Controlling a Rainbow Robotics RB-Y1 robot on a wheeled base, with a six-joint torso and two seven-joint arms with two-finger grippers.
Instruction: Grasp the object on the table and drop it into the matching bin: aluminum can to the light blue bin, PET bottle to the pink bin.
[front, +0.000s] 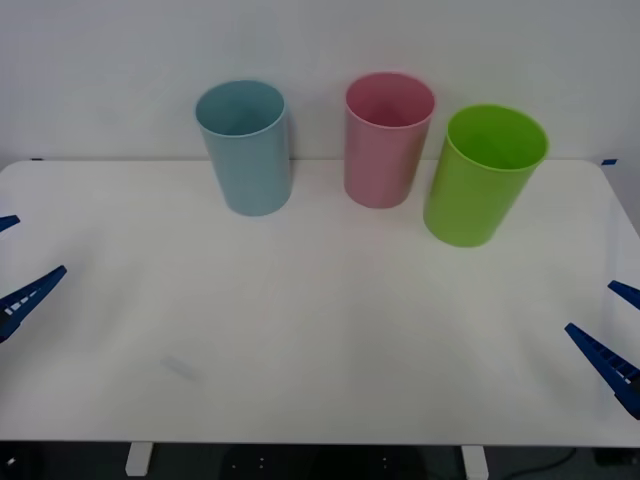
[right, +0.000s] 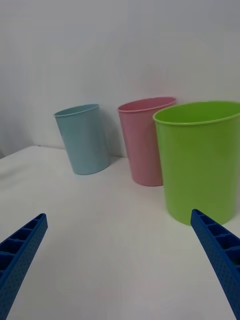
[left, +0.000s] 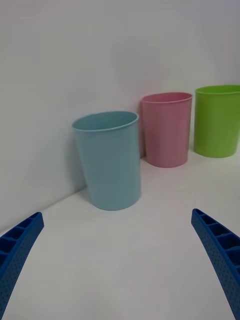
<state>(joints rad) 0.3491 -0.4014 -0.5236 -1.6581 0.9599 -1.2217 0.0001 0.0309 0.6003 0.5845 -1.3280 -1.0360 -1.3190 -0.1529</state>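
1. Front view is showing you three bins standing in a row at the far edge of the tabletop (front: 320, 340), close to the white wall: the light blue bin (front: 244, 148) toward your left, the pink bin (front: 387, 140) in the middle, and a lime green bin (front: 484, 176) to the right, a little nearer to you. I think they are standing upright with the mouths open so that a thing can be dropped in from above, and the wide front area is staying free for grasping.
2. The aluminum can is not lying anywhere on the tabletop you are seeing, so I cannot tell you where it is; it may already be inside a bin, but the insides are not showing enough to confirm this.
3. The left pincer (front: 18, 262) is moving at the left edge of the tabletop, well above the surface, with the blue ribbed fingers (left: 17, 245) spread wide apart and pinching nothing. It is pointing toward the light blue bin.
4. The right pincer (front: 615, 330) is waiting at the right edge in a mirrored pose, fingers (right: 220, 250) also spread and pinching nothing. It is pointing toward the lime green bin, which is nearest to it.
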